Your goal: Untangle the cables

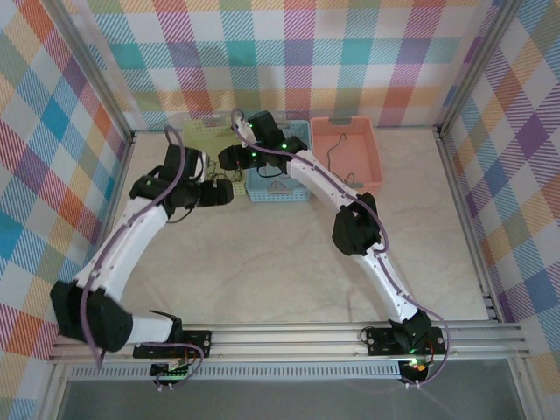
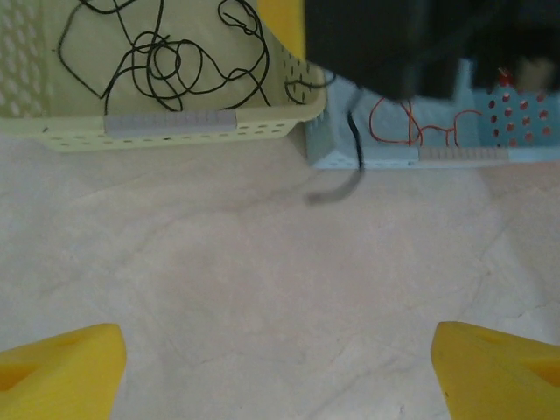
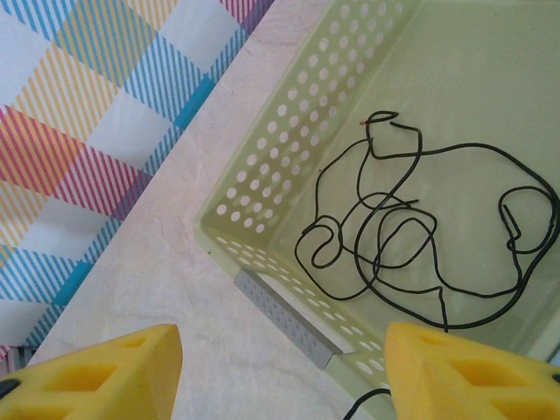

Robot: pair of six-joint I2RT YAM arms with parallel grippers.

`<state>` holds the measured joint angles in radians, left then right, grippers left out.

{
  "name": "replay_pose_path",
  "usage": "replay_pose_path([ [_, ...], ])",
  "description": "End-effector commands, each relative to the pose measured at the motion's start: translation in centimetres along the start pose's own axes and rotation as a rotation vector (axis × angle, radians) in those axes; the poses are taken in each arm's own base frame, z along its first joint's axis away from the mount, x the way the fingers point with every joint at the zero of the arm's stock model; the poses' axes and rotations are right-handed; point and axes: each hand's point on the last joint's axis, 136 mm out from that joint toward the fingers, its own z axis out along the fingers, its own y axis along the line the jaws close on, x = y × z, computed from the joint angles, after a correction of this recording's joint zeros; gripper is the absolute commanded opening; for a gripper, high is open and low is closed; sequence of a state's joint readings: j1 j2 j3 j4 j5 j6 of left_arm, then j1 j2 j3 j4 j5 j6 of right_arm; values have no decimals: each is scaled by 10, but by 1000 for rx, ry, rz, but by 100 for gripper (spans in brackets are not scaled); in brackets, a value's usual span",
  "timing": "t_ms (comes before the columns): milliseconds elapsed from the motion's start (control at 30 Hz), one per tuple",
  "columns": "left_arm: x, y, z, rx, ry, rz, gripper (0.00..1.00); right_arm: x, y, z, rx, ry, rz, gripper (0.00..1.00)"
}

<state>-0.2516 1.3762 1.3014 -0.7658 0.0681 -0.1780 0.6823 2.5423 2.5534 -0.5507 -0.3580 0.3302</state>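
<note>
While beyond fingers (image 3: 96, 372), cables (image 3: 411, 227) in basket (image 3: 262, 219)

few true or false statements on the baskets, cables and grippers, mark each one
1. Black cables lie tangled in the yellow-green basket. True.
2. The blue basket holds no cable. False: a red cable lies in it.
3. The left gripper is open and empty. True.
4. The pink basket stands between the other two. False: it stands on the right, the blue basket in the middle.
5. The right gripper is shut. False: it is open.
</note>
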Motion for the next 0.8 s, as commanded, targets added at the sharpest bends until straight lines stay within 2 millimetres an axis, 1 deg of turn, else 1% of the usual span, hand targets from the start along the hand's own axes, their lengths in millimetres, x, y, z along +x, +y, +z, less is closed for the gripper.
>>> replay_pose_path([
  [0, -16, -19, 7, 134, 19, 46, 88, -6, 9, -8, -46, -7, 7, 62],
  [33, -19, -23, 12, 155, 22, 53, 88, -5, 9, -8, -51, -3, 4, 63],
  [133, -28, -19, 26, 122, 22, 75, 85, -4, 10, -10, -57, 4, -3, 63],
  [200, -30, -20, 36, 129, 46, 89, 79, -4, 9, -11, -58, 6, -1, 63],
  [233, -29, -23, 41, 141, 66, 96, 73, -4, 10, -12, -60, 5, -2, 63],
  [267, -29, -23, 45, 145, 79, 97, 71, -4, 10, -12, -63, 5, -2, 63],
  [300, -29, -23, 47, 142, 84, 97, 69, -4, 10, -11, -66, 6, -3, 63],
  [367, -29, -19, 51, 125, 88, 94, 61, -2, 10, -11, -66, 11, -5, 62],
  [400, -30, -18, 51, 126, 84, 95, 56, -2, 9, -11, -64, 12, -7, 62],
  [433, -30, -18, 52, 129, 83, 93, 47, 0, 7, -10, -60, 16, -7, 62],
  [467, -30, -18, 53, 130, 83, 93, 37, 0, 6, -10, -57, 16, -5, 62],
  [533, -31, -16, 53, 125, 87, 91, 13, 1, 4, -10, -53, 19, -3, 62],
  [600, -32, -11, 51, 98, 84, 87, 0, 0, 2, -13, -43, 16, -1, 62],
  [700, -39, 1, 46, 39, 57, 79, 0, -3, -3, -23, -34, 11, 7, 62],
  [767, -47, 12, 47, 21, 43, 49, 0, -5, -3, -32, -52, 9, 5, 62],
])
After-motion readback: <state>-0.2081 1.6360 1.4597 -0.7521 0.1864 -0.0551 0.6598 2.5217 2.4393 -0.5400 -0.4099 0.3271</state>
